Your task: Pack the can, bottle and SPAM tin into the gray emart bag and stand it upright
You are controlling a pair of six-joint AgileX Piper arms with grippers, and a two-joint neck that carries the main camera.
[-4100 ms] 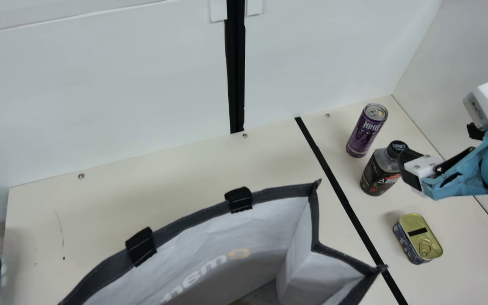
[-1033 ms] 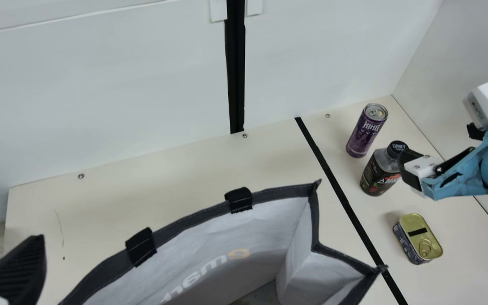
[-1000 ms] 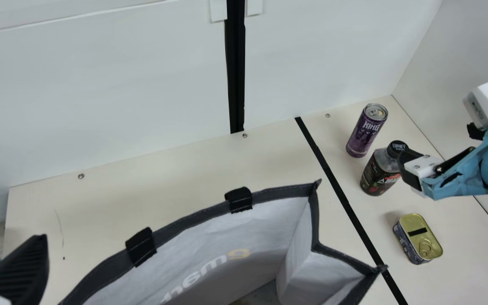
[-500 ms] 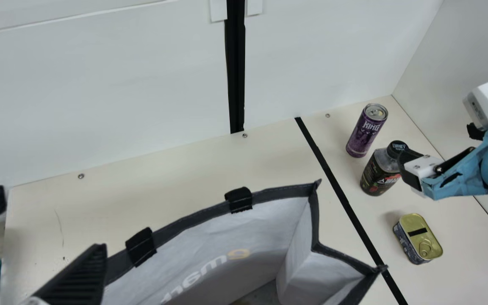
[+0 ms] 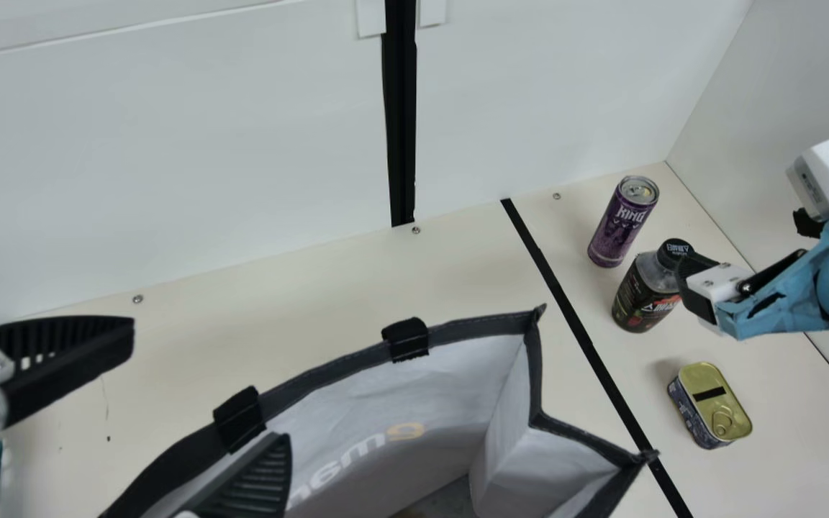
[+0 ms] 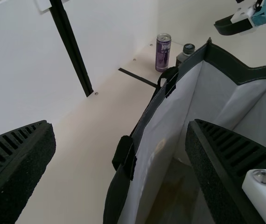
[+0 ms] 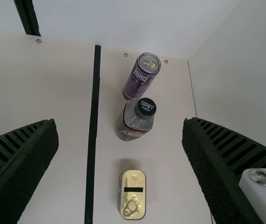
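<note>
We're likely steadying the bag [image 5: 458,381] first, so our wide left gripper [image 5: 210,385] should pinch its rim [image 5: 472,329], while our right gripper [image 7: 120,122] gapes near the can [image 5: 617,229], bottle [image 5: 637,296] and tin [image 5: 713,406] on the table [image 5: 314,288].

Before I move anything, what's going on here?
Neither arm is holding anything. The left gripper is at the open gray emart bag, jaws open, one over the bag's opening and the other outside its rim. The right gripper hangs open above the far side of the black strip, where the can, bottle and SPAM tin are on the table, unpacked.
</note>
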